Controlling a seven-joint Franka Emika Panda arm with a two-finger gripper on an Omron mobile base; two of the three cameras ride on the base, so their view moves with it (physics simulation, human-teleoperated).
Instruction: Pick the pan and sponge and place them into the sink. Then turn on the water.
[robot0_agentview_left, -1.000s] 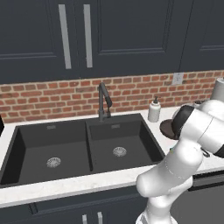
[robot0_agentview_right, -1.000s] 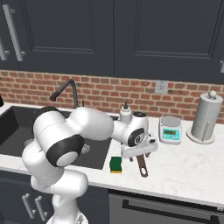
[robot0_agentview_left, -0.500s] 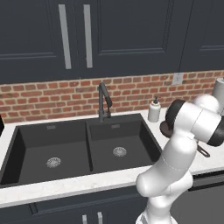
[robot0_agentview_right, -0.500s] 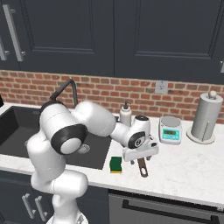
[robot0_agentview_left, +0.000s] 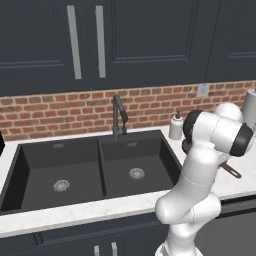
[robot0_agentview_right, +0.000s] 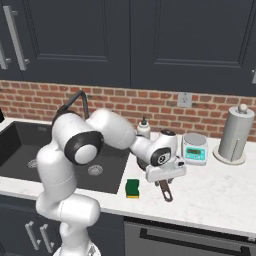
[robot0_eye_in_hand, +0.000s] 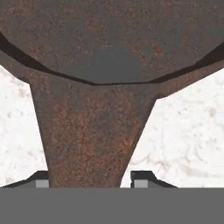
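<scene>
A small round reddish-brown frying pan (robot0_eye_in_hand: 109, 39) w/ a long thin handle lies flat on the white speckled stone desk (robot0_agentview_right: 210, 195), right of the sink & near the desk's front edge. In the hand view its rusty handle runs from the bowl straight down btwn the two dark fingertips (robot0_eye_in_hand: 142, 177), a gap of white desk showing between it & the right tip; the tool (robot0_eye_in_hand: 89, 181) is around the handle close to the bowl but not yet closed on it, jaws still wider than the handle, pan not lifted. In the right base view the tool (robot0_agentview_right: 165, 175) sits low over the pan, the handle's free end (robot0_agentview_right: 166, 194) poking out toward the front edge. In the left base view the handle's tip (robot0_agentview_left: 231, 172) sticks out past the arm's elbow.

A small rectangular yellow sponge, green face up (robot0_agentview_right: 132, 187), rests just beside the pan on its sink side, at the desk's front edge, apart from the tool.

The large matte black double-basin sink (robot0_agentview_left: 95, 172) is set in the desk left of both, a round metal drain in each basin, a dark gooseneck faucet (robot0_agentview_left: 118, 116) at its back rim.

Farther back toward the brick wall: a white soap dispenser (robot0_agentview_left: 175, 126) by the sink's right back corner, a small teal-faced kitchen scale (robot0_agentview_right: 194, 148), and a grey paper-towel roll on a stand (robot0_agentview_right: 233, 135) toward the desk's right end.
</scene>
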